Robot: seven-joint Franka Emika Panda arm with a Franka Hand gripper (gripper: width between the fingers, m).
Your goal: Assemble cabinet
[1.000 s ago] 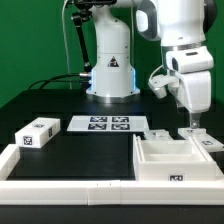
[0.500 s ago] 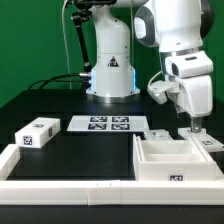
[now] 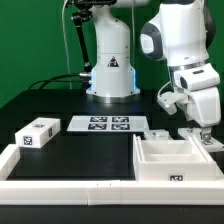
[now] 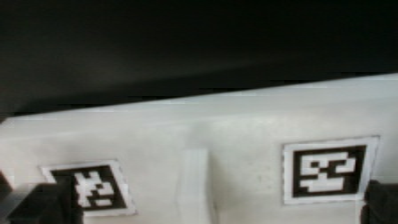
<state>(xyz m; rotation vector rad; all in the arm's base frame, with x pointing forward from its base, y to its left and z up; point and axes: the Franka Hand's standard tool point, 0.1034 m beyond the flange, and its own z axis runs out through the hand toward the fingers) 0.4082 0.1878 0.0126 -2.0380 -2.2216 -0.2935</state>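
White plastic is nearly all I have to work with here. The cabinet's large box body (image 3: 155, 168) lies on the black desk (image 3: 90, 150) at the exterior view's right, just behind the low border rail (image 3: 70, 186), with its open side up. One smaller tagged block (image 3: 37, 133) lies well apart at the exterior view's left. Between the two, further back, is the marker board (image 3: 105, 124).

The arm reaches out from its base and bends down, with the wrist almost vertical. The end effector (image 3: 197, 130) hangs low just behind the far right corner of the box body, where another small white tagged part (image 3: 207, 143) lies. The wrist view is blurred and filled with a white surface (image 4: 214, 130) carrying two tags (image 4: 329, 172), so the camera is very near to it. The fingers stand wide open and hold nothing; the wrist view shows them only as dark smudges at the edge.

I judge the step in hand is taking this small part. To do it well, I would centre the fingers across the part's narrow sides and keep the wrist straight down. I would lower slowly until the pads are beside the part, not on top of it, and close only then. A skewed grip may push the part against the body's wall and shift both.
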